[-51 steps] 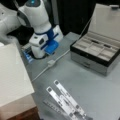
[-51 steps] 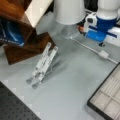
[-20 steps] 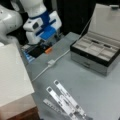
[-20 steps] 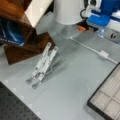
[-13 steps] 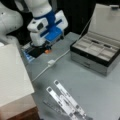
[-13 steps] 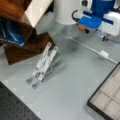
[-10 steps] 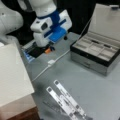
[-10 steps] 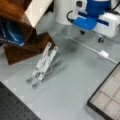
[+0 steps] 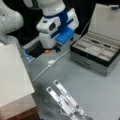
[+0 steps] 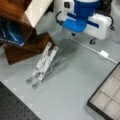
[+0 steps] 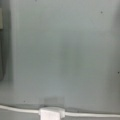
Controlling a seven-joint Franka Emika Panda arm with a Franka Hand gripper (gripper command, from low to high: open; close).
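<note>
The white cable [image 9: 51, 62] lies flat on the gray table [image 9: 100, 90], its little white block [image 11: 50, 113] showing in the wrist view. The claw [image 9: 51, 50] hangs just above it; it is wide open. A metal stand [image 10: 41, 66] lies near.

Grey table top [image 9: 100, 87], smooth, faintly speckled in the wrist view; same surface [image 10: 75, 82] in both front views. Dark backdrop [image 9: 22, 10] behind the table at a front view's top. White box [image 9: 12, 75] on a wooden base at a front view's left edge. Wooden shelf [image 10: 22, 47] at a front view's upper left. Black perforated board [image 10: 12, 105] at a front view's bottom left corner. Light even, soft, shadows weak.
</note>
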